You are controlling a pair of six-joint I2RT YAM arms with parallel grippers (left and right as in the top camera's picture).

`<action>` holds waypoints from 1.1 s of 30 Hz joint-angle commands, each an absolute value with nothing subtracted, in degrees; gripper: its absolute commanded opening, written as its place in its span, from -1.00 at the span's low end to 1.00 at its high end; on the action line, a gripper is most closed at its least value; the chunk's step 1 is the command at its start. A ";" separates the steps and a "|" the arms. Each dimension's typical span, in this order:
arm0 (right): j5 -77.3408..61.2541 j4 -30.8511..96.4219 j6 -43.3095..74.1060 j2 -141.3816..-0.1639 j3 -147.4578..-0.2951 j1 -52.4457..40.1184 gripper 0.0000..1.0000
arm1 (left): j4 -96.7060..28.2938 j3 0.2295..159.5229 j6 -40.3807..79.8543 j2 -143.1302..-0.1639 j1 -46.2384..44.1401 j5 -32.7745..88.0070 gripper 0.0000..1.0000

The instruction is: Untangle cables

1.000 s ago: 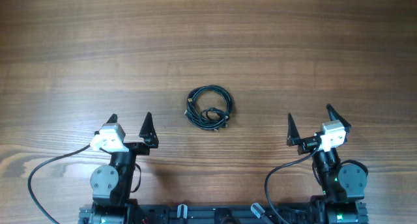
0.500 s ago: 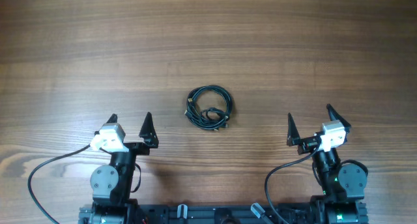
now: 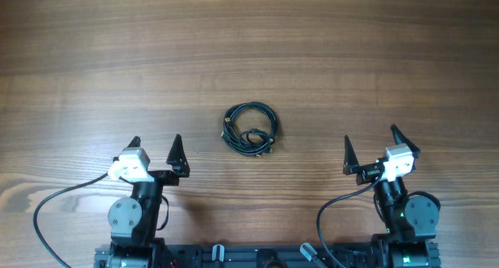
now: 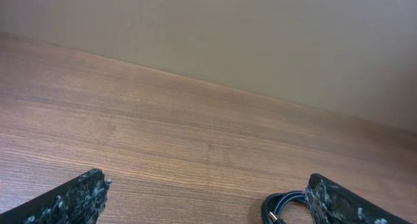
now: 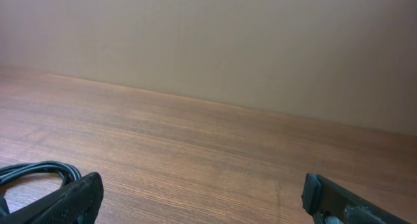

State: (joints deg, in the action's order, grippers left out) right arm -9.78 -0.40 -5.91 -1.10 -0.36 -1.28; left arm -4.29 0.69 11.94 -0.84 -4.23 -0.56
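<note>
Nothing has moved: my left gripper and right gripper stay fully open and empty, well apart from the coiled cables. Untangling has not begun.

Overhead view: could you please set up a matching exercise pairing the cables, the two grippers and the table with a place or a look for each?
Things:
1. cables
2. left gripper
3. right gripper
4. table

Place or look:
A. open, at the picture's lower right
B. brown wood grain
C. open, at the picture's lower left
D. black coil, mid-table

Pairs: 1-D, 2-C, 3-A, 4-B.
</note>
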 commanded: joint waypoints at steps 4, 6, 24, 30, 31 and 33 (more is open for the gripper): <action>-8.58 -0.54 -6.04 -0.80 -0.30 -1.04 0.99 | -4.19 0.38 12.47 -0.75 -4.49 -0.54 1.00; -8.58 -0.56 -6.04 -0.80 -0.30 -1.04 0.99 | -4.19 0.38 12.47 -0.75 -4.49 -0.54 1.00; -8.58 -0.54 -6.04 -0.80 -0.30 -1.04 1.00 | -4.12 0.38 12.53 -0.75 -4.49 -0.62 1.00; -8.58 -0.54 -6.02 -0.80 -0.30 -1.04 0.99 | -3.22 0.40 12.49 -0.75 -4.49 5.23 1.00; -8.58 -0.54 -6.02 -0.80 -0.30 -1.04 1.00 | -3.22 0.45 12.49 -0.75 -4.49 6.52 1.00; -8.58 -0.54 -6.04 -0.80 -0.32 -1.04 0.99 | -3.27 0.45 12.49 -0.75 -4.49 7.92 1.00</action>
State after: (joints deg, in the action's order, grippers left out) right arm -9.78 -0.40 -5.89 -1.10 -0.36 -1.28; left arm -3.64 0.69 11.97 -0.84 -4.23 3.40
